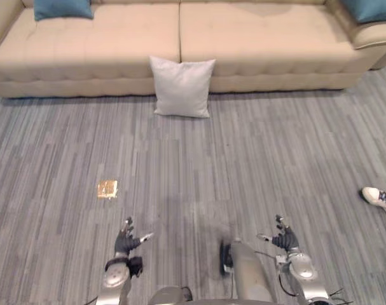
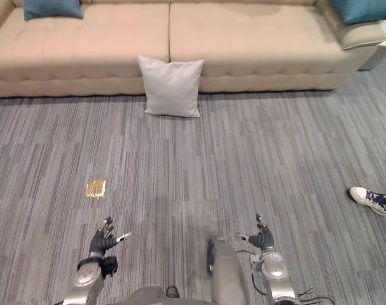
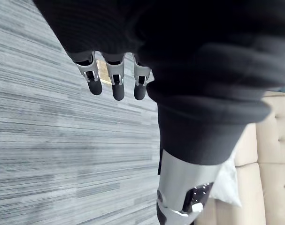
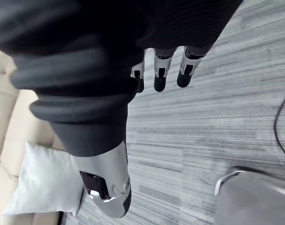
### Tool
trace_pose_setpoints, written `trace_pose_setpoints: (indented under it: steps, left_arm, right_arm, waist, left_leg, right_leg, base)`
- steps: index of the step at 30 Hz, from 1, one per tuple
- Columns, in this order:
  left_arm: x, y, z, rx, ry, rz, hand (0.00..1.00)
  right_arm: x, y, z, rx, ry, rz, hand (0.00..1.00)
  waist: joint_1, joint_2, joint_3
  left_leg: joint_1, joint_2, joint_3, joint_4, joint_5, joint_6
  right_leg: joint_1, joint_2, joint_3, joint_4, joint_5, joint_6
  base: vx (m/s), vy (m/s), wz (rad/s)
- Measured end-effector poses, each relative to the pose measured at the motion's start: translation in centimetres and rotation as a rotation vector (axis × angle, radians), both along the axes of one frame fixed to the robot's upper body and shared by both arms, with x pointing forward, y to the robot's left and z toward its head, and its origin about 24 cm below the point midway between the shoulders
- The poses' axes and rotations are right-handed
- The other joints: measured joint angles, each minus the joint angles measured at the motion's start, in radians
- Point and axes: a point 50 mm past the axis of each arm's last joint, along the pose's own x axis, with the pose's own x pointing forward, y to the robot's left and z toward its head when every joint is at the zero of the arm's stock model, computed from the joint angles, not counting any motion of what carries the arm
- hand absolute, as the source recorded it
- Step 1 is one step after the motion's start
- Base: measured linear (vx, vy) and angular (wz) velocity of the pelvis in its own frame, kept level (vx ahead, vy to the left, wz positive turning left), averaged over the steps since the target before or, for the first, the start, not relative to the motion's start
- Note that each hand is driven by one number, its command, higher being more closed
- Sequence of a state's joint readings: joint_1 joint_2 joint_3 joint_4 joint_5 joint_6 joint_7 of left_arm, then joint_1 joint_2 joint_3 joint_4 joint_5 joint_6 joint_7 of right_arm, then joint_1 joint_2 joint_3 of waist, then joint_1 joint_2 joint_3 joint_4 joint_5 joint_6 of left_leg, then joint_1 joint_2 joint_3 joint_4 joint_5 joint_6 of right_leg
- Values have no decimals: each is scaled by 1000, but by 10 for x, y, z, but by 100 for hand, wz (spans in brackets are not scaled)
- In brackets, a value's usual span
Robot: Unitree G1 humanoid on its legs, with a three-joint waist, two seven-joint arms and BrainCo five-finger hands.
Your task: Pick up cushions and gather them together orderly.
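Note:
A white cushion [image 1: 182, 86] stands on the grey floor, leaning against the front of the beige sofa [image 1: 180, 38]. A blue cushion [image 1: 62, 8] lies on the sofa's left end, and another blue cushion [image 1: 371, 9] rests at its right end. My left hand [image 1: 126, 241] hovers low at the bottom left, fingers relaxed and holding nothing. My right hand [image 1: 283, 239] hovers at the bottom right, also open and holding nothing. Both hands are far from the cushions. The right wrist view shows the white cushion [image 4: 41, 178] past the thumb.
A small golden square object [image 1: 107, 189] lies on the floor to the left. A person's white shoe [image 1: 378, 198] is at the right edge. Wide bare floor lies between my hands and the sofa.

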State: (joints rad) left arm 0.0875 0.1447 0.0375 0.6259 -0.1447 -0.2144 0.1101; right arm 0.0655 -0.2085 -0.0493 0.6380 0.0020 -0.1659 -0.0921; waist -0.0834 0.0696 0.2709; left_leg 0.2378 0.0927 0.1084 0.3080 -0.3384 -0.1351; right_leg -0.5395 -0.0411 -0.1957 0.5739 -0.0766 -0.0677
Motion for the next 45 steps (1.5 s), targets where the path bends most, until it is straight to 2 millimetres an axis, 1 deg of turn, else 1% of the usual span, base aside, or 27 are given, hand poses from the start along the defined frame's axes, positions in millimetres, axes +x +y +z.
trace_pose_setpoints:
  steps: [1,2,4,6,10,12,13,14,15,17,18,19,20,22,25,26,28,30,31,32,34,36,39,41,42,43,45]
  left_arm:
    - [2,-3,-1,-7,0,-3,0]
    - [0,-5,-2,-20,5,3,0]
    - [-3,-3,-4,-22,12,18,0]
    - [-7,0,-5,-19,16,28,0]
    - [-17,6,-8,-26,37,54,0]
    - [-25,1,-14,-41,65,60,0]
    - [-28,-1,-15,-49,72,63,0]
    - [-33,-3,-19,-58,90,68,0]
    - [-30,-2,-19,-54,94,68,0]
    - [-26,-6,-19,-66,89,59,0]
    - [-28,-6,-21,-65,100,60,0]
    - [-30,-5,-23,-56,121,54,0]
    - [-31,-4,-24,-51,128,51,0]
    - [-33,-2,-24,-39,138,43,0]
    - [-30,2,-22,-18,134,27,0]
    - [-28,4,-21,-6,130,11,0]
    - [-23,3,-20,-4,122,0,0]
    - [-23,4,-20,14,128,-16,0]
    - [-24,0,-23,4,143,-18,0]
    - [-27,-1,-24,4,149,-21,0]
    - [-33,-4,-28,-10,167,-10,0]
    - [-40,-6,-31,-24,187,0,0]
    - [-38,-16,-32,-52,179,-2,0]
    - [-36,-16,-31,-51,175,-2,0]
    - [-36,-16,-32,-52,176,-3,0]
    - [-37,-19,-33,-61,182,-3,0]
    - [-38,-16,-34,-53,191,-3,0]
  right_arm:
    - [4,2,2,4,-14,7,0]
    - [8,4,4,3,-24,19,0]
    - [10,11,2,21,-23,30,0]
    - [13,16,4,34,-39,31,0]
    - [27,13,9,31,-63,22,0]
    - [24,8,7,27,-48,3,0]
    - [18,4,4,18,-32,-5,0]
    - [9,0,0,5,-6,-22,0]
    - [5,3,-4,18,14,-29,0]
    - [-6,3,-10,26,42,-43,0]
    - [-10,5,-13,40,50,-58,0]
    - [-16,8,-17,55,65,-68,0]
    - [-18,10,-18,60,72,-65,0]
    - [-17,17,-19,71,75,-45,0]
    - [-12,22,-18,72,64,-19,0]
    - [-13,22,-18,71,66,-18,0]
    - [-15,19,-19,65,72,-26,0]
    - [-27,19,-24,66,106,-33,0]
    - [-31,15,-26,57,122,-39,0]
    - [-33,14,-26,60,128,-45,0]
    - [-25,14,-19,56,86,-39,0]
    - [-21,18,-16,70,54,-44,0]
    - [-19,8,-13,60,39,-82,0]
    - [-32,6,-24,68,110,-109,0]
    - [-36,4,-25,66,120,-119,0]
    - [-42,-2,-26,54,130,-136,0]
    - [-47,-3,-27,54,139,-146,0]
  waist:
    - [-2,-3,1]
    - [0,1,7]
    - [18,-9,22]
    - [61,-57,35]
    - [103,-70,42]
    - [114,-60,36]
    - [116,-47,28]
    - [125,-22,2]
    - [116,-53,-14]
    - [97,-70,-31]
    - [98,-79,-28]
    - [96,-92,-28]
    - [97,-95,-27]
    - [84,-87,-23]
    - [53,-69,-18]
    - [41,-68,-18]
    - [32,-73,-20]
    - [37,-107,-32]
    - [34,-96,-35]
    - [32,-83,-43]
    - [41,-57,-32]
    - [52,-64,-31]
    - [70,-67,-32]
    - [72,-59,-32]
    - [65,-48,-34]
    - [55,-16,-35]
    - [43,-26,-37]
  left_leg:
    - [-63,6,13,137,89,-32]
    - [-152,30,37,351,262,-35]
    - [-256,110,118,652,221,49]
    - [-368,127,224,747,149,101]
    - [-576,101,284,417,125,118]
    - [-595,41,243,14,230,59]
    - [-597,44,228,-66,278,59]
    - [-615,37,196,-43,427,171]
    - [-633,4,199,13,375,196]
    - [-631,-44,195,73,279,233]
    - [-598,-65,193,80,242,238]
    - [-529,-95,187,77,191,240]
    - [-493,-106,181,75,170,241]
    - [-314,-129,164,0,123,249]
    - [-170,-126,128,-100,122,247]
    - [-129,-122,118,-122,122,246]
    - [-83,-121,95,-141,105,215]
    - [-29,-137,77,-133,56,137]
    - [-21,-125,62,-92,39,110]
    - [-65,-89,59,39,46,93]
    - [-188,-2,86,348,82,23]
    - [-253,94,149,510,58,51]
    - [-302,95,164,359,48,66]
    - [-325,80,131,146,74,41]
    - [-323,81,117,49,120,18]
    - [-322,92,99,-27,250,27]
    - [-297,76,117,-49,241,61]
  right_leg:
    - [32,-9,0,-7,-42,3]
    - [114,-3,2,-68,-60,-3]
    - [301,38,14,-208,-63,-6]
    - [505,37,70,-364,-64,-9]
    - [643,15,148,-495,-73,6]
    - [746,-25,154,-540,-111,66]
    - [764,-17,156,-551,-124,86]
    - [805,-27,158,-548,-167,126]
    - [812,-73,145,-526,-180,145]
    - [735,-121,143,-313,-176,152]
    - [693,-141,156,-163,-155,187]
    - [628,-164,194,70,-103,274]
    - [589,-165,208,195,-101,283]
    - [441,-153,174,465,-154,197]
    - [311,-115,61,376,-214,137]
    - [261,-102,11,232,-220,123]
    - [211,-69,-17,-23,-169,111]
    - [206,-35,20,-260,102,38]
    - [204,-33,18,-205,120,12]
    - [229,-32,-16,-203,74,-2]
    - [314,10,-28,-270,47,-11]
    - [445,48,-26,-339,23,-29]
    - [520,43,19,-396,21,-30]
    - [537,38,43,-414,15,-19]
    - [545,41,54,-417,4,0]
    - [556,59,64,-417,-9,21]
    - [562,42,95,-415,-22,45]
  base:
    - [731,-193,17]
    - [881,-249,11]
    - [713,-175,-12]
    - [636,-91,-38]
    - [660,62,-73]
    - [545,152,-68]
    - [659,280,-56]
    - [669,339,-24]
    - [935,470,14]
    - [645,335,41]
    - [609,301,25]
    - [599,276,21]
    - [572,214,19]
    - [542,158,14]
    - [501,78,39]
    - [630,-12,58]
    - [539,-42,63]
    - [515,-97,66]
    - [700,-182,54]
    - [702,-212,41]
    - [550,-186,4]
    - [501,-151,-20]
    - [413,-46,-42]
    - [274,57,-49]
    - [227,123,-35]
    - [220,155,-38]
    - [178,185,-34]
